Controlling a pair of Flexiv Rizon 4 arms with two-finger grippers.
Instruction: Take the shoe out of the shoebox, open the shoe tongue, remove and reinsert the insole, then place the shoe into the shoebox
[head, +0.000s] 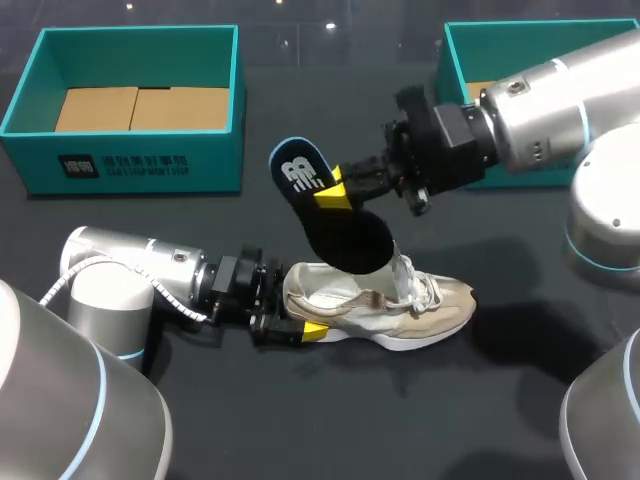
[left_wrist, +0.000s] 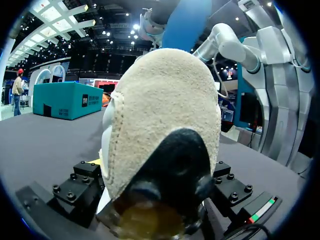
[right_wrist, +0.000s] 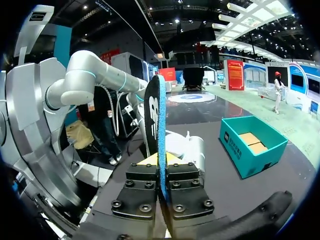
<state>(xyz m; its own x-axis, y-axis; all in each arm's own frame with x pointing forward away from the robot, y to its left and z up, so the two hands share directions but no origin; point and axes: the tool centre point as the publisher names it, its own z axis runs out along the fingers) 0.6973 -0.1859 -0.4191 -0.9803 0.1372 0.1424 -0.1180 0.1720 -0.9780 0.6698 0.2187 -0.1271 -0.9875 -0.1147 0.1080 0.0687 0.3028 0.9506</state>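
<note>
Head view shows the right gripper (head: 338, 192) clamped on the insole (head: 345, 240), which slants down to the opening of the shoe (head: 400, 305) lying mid-table (head: 300, 420), toe toward my right, heel pinched by the left gripper (head: 300, 330).

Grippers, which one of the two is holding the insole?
The right gripper, coming in from the right: it is shut on the black-and-blue insole, held above the shoe. The left gripper grips the shoe's heel instead.
</note>
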